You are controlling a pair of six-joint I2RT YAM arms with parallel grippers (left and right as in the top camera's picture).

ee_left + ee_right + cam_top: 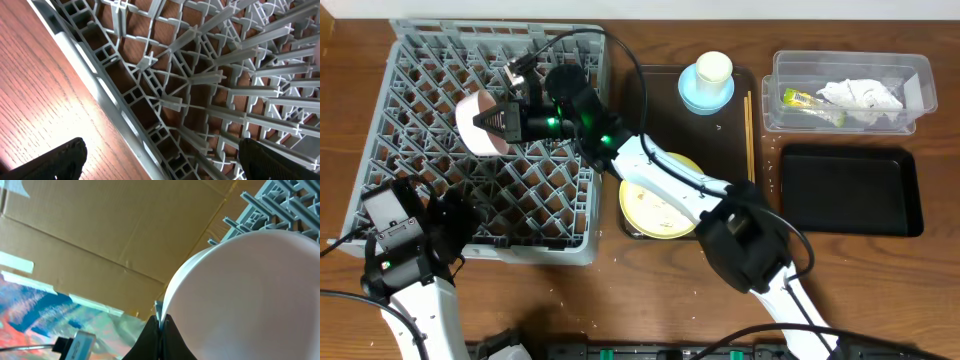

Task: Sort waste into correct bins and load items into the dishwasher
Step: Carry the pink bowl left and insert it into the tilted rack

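Jaws of my right gripper (500, 122) are clamped together on the rim of the pinkish-white bowl (477, 123), which hangs on edge over the upper middle of the grey dish rack (480, 27) in the overhead view. My left gripper (448, 215) hovers above the rack's near left corner, holding nothing. On the brown serving tray (655, 85) sit the light blue bowl (692, 96) with the cream cup (714, 67) in it and the pale yellow plate (660, 208), with the chopsticks (749, 125) along the right side. The napkin (862, 95) and wrapper (810, 101) lie in the clear tub (850, 62). In the left wrist view, my fingers (60, 160) stand wide apart above the rack's side wall and slanting pegs (220, 77). In the right wrist view, my fingertips (152, 330) meet on the bowl's thin edge, and the rack shows behind its upper right. To load it well, I judge the bowl should go down on edge between two peg rows. My pinch should part only once the pegs bear the bowl, since so narrow a hold may let it swing.
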